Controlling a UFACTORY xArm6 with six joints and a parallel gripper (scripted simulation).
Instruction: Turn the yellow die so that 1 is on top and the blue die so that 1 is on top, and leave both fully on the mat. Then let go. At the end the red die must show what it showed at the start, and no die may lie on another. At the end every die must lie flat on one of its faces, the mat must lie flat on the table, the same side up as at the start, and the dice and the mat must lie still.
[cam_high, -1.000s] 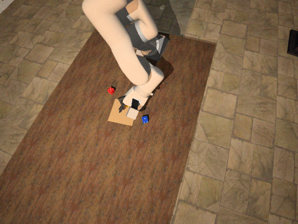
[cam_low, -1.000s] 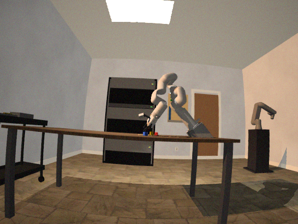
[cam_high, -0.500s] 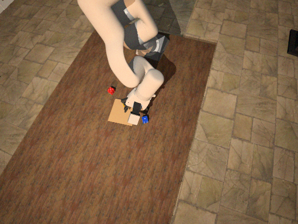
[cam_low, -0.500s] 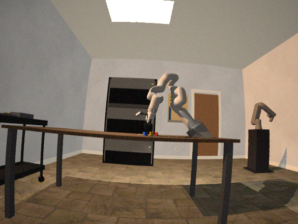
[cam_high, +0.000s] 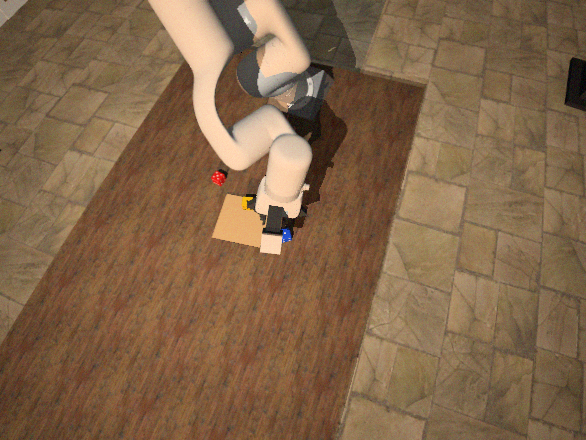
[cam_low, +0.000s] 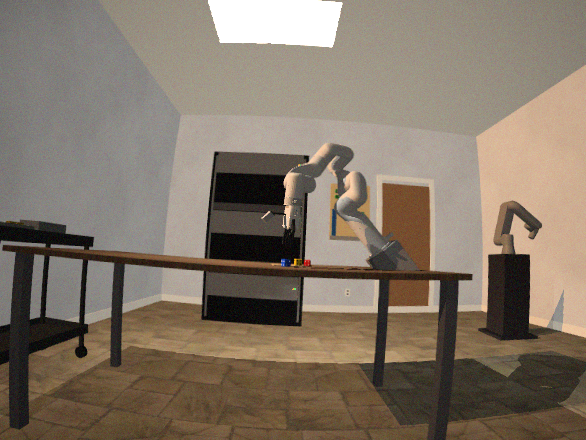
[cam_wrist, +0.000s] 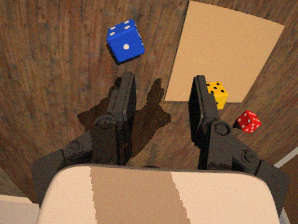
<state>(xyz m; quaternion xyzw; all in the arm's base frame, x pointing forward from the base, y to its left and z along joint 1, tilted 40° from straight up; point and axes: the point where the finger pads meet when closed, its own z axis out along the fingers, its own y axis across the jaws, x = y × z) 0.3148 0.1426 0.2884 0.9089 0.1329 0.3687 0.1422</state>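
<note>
The tan mat (cam_high: 232, 225) (cam_wrist: 226, 36) lies flat on the wooden table (cam_high: 150, 325) (cam_low: 150, 261). The yellow die (cam_high: 245, 202) (cam_low: 297, 261) (cam_wrist: 217, 92) sits on the mat near one corner, partly hidden by my right finger in the wrist view. The blue die (cam_high: 286, 235) (cam_low: 285, 262) (cam_wrist: 125, 40) lies on bare wood just off the mat's edge. The red die (cam_high: 218, 177) (cam_low: 307, 262) (cam_wrist: 249, 121) lies on the wood beyond the mat. My gripper (cam_high: 276, 223) (cam_low: 288, 239) (cam_wrist: 163, 88) points down, just above the table between the blue die and the mat edge. It is half open and empty.
The arm's base (cam_low: 392, 257) stands at the far end of the table. A dark shelf unit (cam_low: 255, 240) and a door (cam_low: 407, 240) are behind. A black cart (cam_low: 40, 280) is at the left, and a second arm on a pedestal (cam_low: 510, 280) at the right.
</note>
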